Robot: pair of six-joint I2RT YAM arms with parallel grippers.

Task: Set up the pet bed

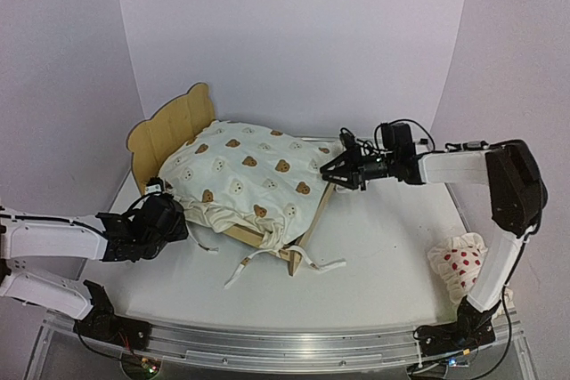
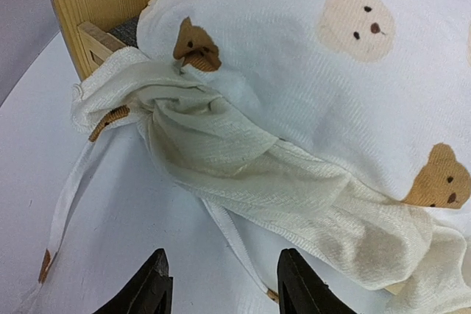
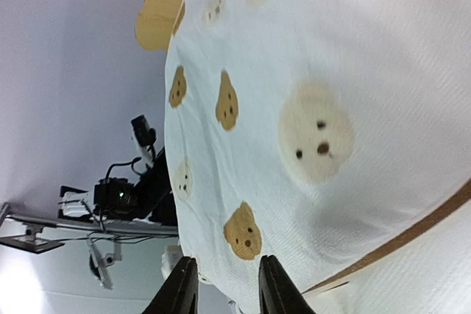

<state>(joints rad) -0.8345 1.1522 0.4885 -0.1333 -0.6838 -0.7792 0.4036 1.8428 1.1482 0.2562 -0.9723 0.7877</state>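
Top view: counted one pet bed, set askew on the left-centre of the desk, with its bear-ear headboard at the far left and its foot end toward the near middle. Found one bear-print cushion heaped over it, hiding most of the frame and spilling past the near rail. Counted one red-dotted pillow at the near right, well apart from the bed and beside the right arm. Counted two arms: placed the left arm low at the bed's near left corner, and the right one reaching to the cushion's right edge.

Left wrist view: saw the left jaws apart and clamped on nothing, low over the desk. Counted two white ties, one long tie lying at the left and a thinner one running toward the gap. Made out one frame corner with a strip of grey felt base under the cushion.

Right wrist view: saw the right jaws apart by a narrow gap, with the cushion filling the view beyond. Could not tell whether fabric touched them. Noted one wooden rail peeping out beneath
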